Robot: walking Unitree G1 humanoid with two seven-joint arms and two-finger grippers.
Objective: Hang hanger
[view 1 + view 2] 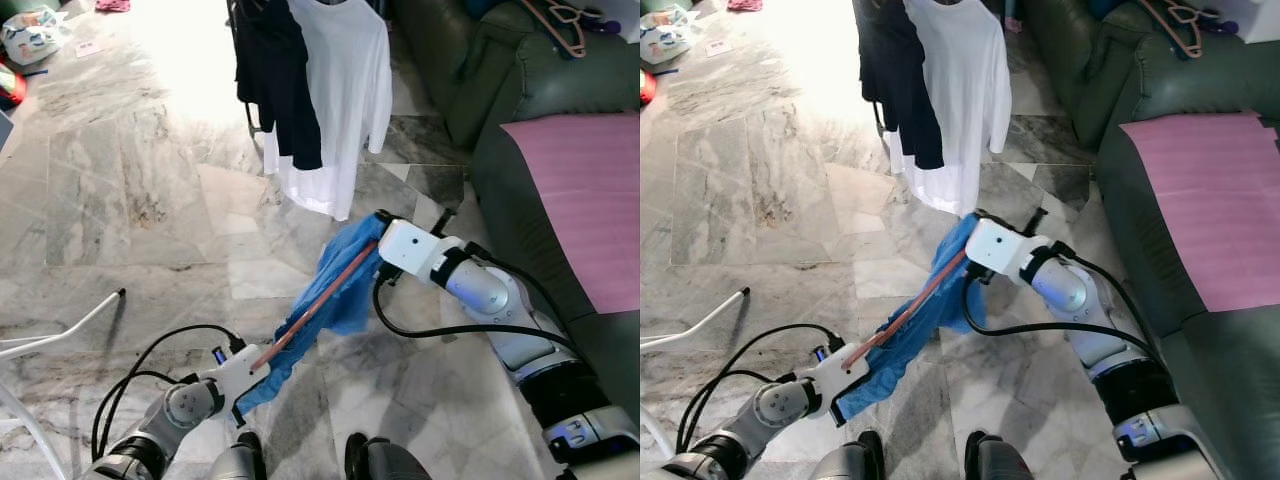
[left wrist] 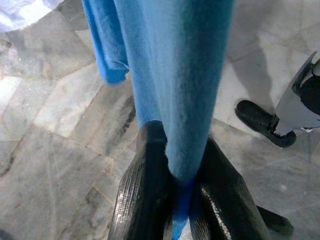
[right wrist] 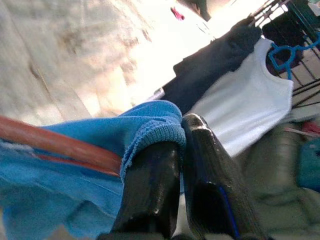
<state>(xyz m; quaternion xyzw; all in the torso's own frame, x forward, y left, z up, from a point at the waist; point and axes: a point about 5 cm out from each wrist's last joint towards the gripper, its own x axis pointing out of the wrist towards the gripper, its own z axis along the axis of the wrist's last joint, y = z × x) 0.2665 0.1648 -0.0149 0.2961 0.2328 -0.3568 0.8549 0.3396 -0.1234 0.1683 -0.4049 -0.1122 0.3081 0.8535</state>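
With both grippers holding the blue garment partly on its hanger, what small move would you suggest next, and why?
Probably ease the hanger's left end into it: the left gripper and right gripper pinch the blue garment with only the right end of its red hanger inside.

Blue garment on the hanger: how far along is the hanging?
Done: the red hanger's right end is tucked into the blue garment. In hand: the left gripper and right gripper each pinch one end, holding it level above the floor. Left: tucking in the hanger's left end, carrying it to the rack where the white shirt and dark shirt hang, and hooking it on.
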